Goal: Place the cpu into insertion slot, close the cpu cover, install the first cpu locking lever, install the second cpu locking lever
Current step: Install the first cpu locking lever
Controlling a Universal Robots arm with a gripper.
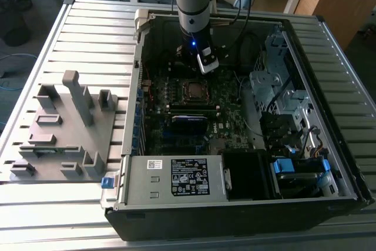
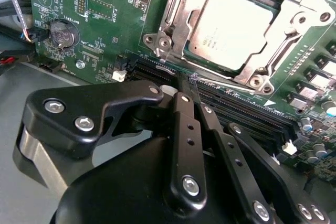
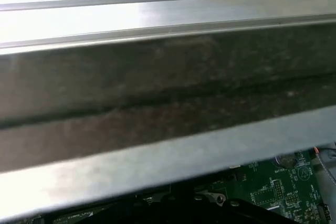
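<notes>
While the arm is reaching down into the open computer case (image 1: 132,30) in the exterior view, the gripper (image 1: 203,63) is hanging low over the green motherboard (image 1: 232,130), just beside the insertion slot (image 1: 183,82) on its side away from the camera. The cpu (image 1: 194,90) is sitting in that slot, and a grey fixture (image 1: 64,127) is lying on the slatted table (image 1: 59,216) toward the exterior view's left. In the second wrist view, the black fingers (image 2: 185,129) are lying drawn together with no gap showing at their tips. The gripper (image 2: 184,85) is pointing at the slot's nearest edge, over a long black memory slot (image 2: 241,111). The cpu (image 2: 231,27) is lying flat in the insertion slot (image 2: 156,40), just beyond the fingertips and apart from them, and the cpu cover (image 2: 294,32) is lying down around it as a silver frame. Whether the tips are pinching anything thin there, I cannot tell. In the first wrist view, a grey metal case wall (image 3: 157,93) is crossing close in front, and a corner of the motherboard (image 3: 286,184) is peeking out beneath it.
</notes>
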